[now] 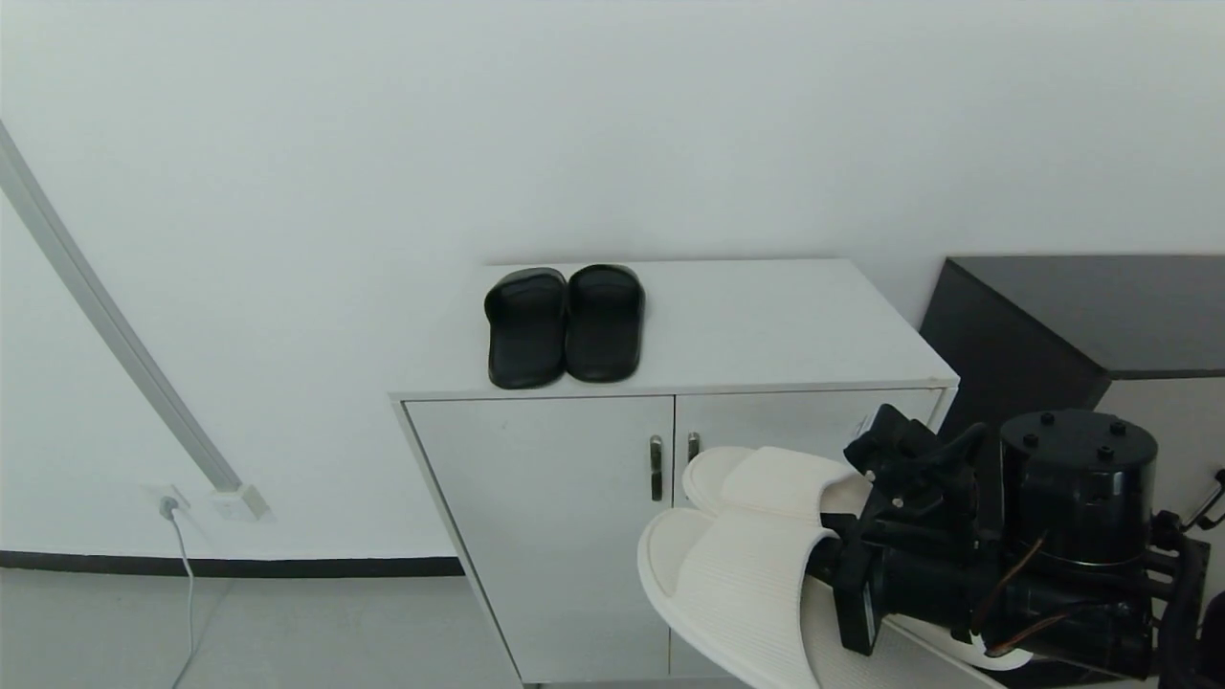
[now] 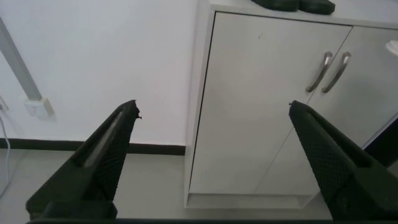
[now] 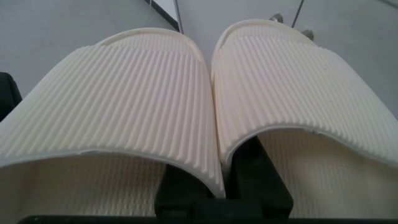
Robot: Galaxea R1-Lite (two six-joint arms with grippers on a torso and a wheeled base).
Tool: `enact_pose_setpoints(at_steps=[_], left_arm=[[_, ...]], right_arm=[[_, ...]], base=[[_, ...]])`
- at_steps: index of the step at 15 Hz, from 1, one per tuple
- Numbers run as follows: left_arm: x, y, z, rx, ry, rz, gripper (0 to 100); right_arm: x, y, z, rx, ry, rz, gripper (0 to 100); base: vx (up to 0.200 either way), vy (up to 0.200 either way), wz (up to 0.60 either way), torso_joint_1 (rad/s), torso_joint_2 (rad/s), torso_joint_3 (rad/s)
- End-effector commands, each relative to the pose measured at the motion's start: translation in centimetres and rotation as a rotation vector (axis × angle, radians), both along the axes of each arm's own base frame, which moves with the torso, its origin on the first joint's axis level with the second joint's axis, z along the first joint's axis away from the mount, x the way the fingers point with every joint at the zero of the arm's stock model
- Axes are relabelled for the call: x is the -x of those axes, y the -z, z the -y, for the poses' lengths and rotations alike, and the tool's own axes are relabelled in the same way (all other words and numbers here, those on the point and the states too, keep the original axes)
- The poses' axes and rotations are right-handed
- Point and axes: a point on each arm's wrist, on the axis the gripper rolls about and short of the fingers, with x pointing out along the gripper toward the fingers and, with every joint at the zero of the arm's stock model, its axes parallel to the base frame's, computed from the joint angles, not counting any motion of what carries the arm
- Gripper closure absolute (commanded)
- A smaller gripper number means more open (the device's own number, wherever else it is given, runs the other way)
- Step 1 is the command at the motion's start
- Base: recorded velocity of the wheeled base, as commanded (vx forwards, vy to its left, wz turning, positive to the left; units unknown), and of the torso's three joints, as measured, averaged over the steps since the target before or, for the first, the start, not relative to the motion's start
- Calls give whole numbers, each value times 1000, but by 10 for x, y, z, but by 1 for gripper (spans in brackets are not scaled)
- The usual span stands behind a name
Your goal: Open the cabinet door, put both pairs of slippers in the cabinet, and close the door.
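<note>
A white cabinet (image 1: 536,517) stands against the wall with both doors shut; its two metal handles (image 1: 657,468) meet at the middle. On its top lies a pair of black slippers (image 1: 565,323), side by side. My right gripper (image 1: 847,565) is shut on a pair of cream ribbed slippers (image 1: 746,545), held in the air in front of the right door; their straps (image 3: 205,106) show close up with the fingers between them. My left gripper (image 2: 211,118) is open, facing the left door (image 2: 255,106) and the handles (image 2: 329,70) from some way off.
A dark cabinet (image 1: 1081,325) stands to the right of the white one. A wall socket (image 1: 167,502) with a grey cable and a slanted conduit (image 1: 96,297) are on the wall at the left. Grey floor lies before the cabinet.
</note>
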Motion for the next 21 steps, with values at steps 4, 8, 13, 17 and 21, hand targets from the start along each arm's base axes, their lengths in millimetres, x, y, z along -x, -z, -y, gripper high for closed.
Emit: enact_pose_setpoints(at_steps=[4,8,13,17,21], left_arm=[[0,0,0,-5,-1,-1,0],[0,0,0,-5,-1,-1,0],[0,0,0,-3,-1,-1,0],[0,0,0,-7,-1,0,0],[0,0,0,-8,2,-3,0]], right_arm=[[1,3,0,14,-4,1,100],[2,5,1,27,-7,1,100],[1,10,0,38,-11,-11,100],[3,13,1,46,-11,-21,100],[3,15,1,60,-16,-10,100]], base=[[0,0,0,-215,536,320],[0,0,0,-187,503,317],[0,0,0,-158,486,327],[0,0,0,-123,465,343],[0,0,0,-73,449,372]])
